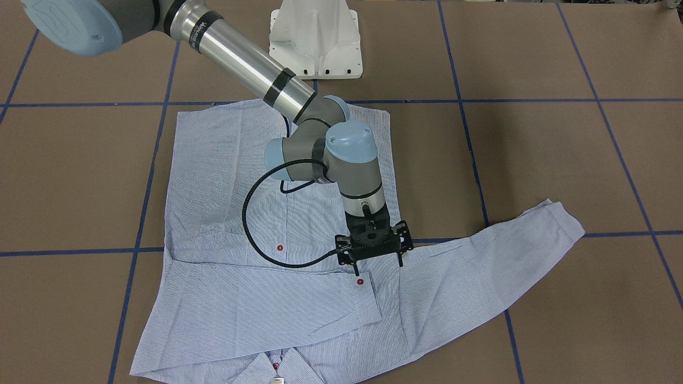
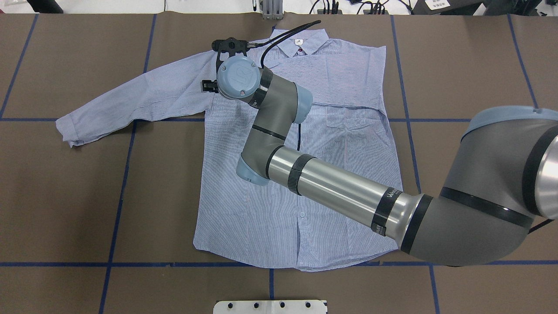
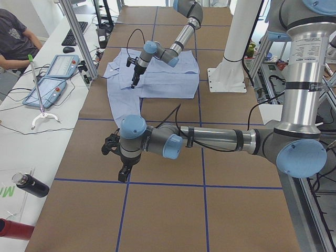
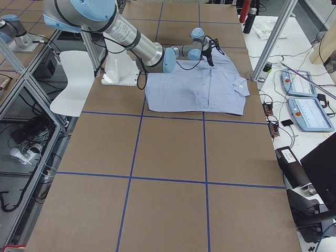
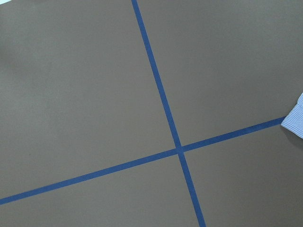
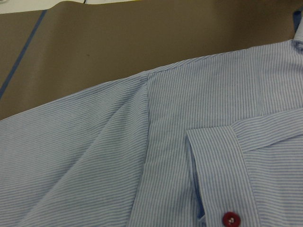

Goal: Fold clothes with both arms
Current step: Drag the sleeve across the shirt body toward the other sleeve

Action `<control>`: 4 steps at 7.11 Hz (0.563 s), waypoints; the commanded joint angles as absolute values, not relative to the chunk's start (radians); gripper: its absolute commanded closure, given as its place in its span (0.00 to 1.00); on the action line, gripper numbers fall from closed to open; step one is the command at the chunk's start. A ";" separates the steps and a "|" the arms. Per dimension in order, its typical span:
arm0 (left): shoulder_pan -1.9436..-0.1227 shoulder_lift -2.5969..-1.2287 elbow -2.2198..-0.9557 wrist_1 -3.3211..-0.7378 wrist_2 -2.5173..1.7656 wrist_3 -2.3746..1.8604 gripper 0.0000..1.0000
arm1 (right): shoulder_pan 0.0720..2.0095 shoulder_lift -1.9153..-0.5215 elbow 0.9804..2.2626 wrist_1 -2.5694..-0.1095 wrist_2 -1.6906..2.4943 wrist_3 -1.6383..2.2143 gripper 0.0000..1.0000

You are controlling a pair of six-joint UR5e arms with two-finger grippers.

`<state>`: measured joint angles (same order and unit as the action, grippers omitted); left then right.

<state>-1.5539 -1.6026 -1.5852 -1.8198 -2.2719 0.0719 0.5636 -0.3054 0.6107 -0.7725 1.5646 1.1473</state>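
Observation:
The clothes are one light blue striped shirt (image 1: 224,176) lying flat, front up, on the brown table. One sleeve (image 2: 331,78) is folded across the chest, and its cuff with a red button (image 1: 360,281) lies near the opposite shoulder. The other sleeve (image 2: 130,100) stretches out sideways. My right gripper (image 1: 376,265) hovers open just above the shoulder beside that cuff, holding nothing. The right wrist view shows the shoulder seam (image 6: 149,118) close below. My left gripper (image 3: 123,176) hangs over bare table past the outstretched sleeve's cuff (image 5: 296,120); I cannot tell whether it is open or shut.
The white pedestal base (image 1: 315,42) stands behind the shirt's hem. Blue tape lines (image 5: 177,149) grid the table. A side table (image 3: 31,136) with control pendants, bottles and a seated person runs along the shirt's collar side.

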 commanded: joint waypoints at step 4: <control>-1.485 -1.599 -1.606 -1.964 -2.269 -0.322 0.00 | 0.649 -0.351 0.993 -1.303 1.768 1.125 0.01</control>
<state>-1.5317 -1.6059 -1.6036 -1.8880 -2.2726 -0.1706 0.6077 -0.3253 0.9030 -1.1659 1.6819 1.1411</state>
